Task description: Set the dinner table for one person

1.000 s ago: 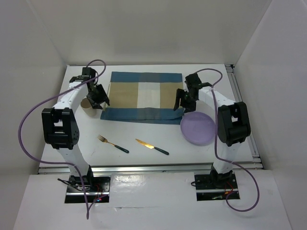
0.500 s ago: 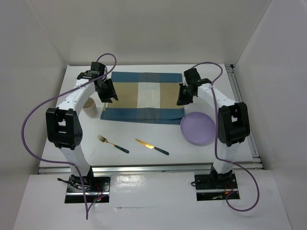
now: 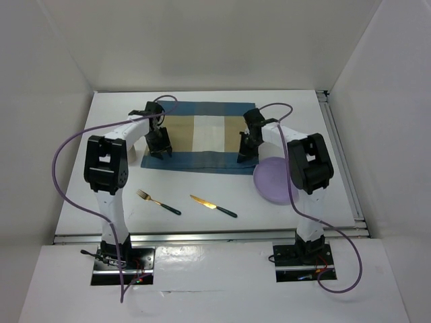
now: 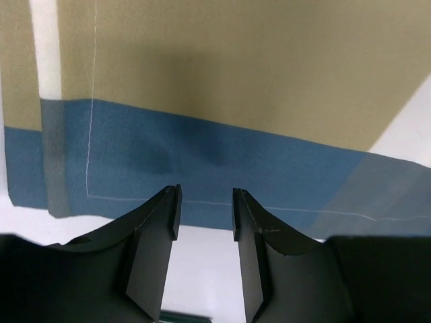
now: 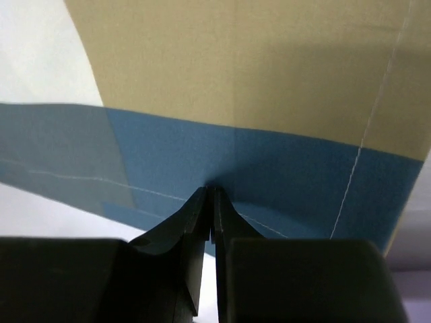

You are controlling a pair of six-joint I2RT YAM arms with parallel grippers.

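Dinner table (image 3: 337, 134): white top, fills the floor of the white-walled enclosure, alu rails on near and right edges. Both arm bases sit at its near edge.

Placemat (image 3: 202, 138): lies flat, centre-far on the table, long side across. Blue bands front and back, beige panels, pale centre stripe.

L gripper (image 4: 205, 194): over near-left edge of placemat, above the blue band. Jaws apart by a narrow gap, nothing between them.

R gripper (image 5: 210, 195): at near-right edge of placemat, tips on the blue band. Fingers pressed together; can't tell if cloth is caught.

Purple plate (image 3: 273, 185): just right of placemat's near-right corner, partly under R arm.

Fork (image 3: 157, 200) and knife (image 3: 213, 206): near of the placemat, side by side, apart.
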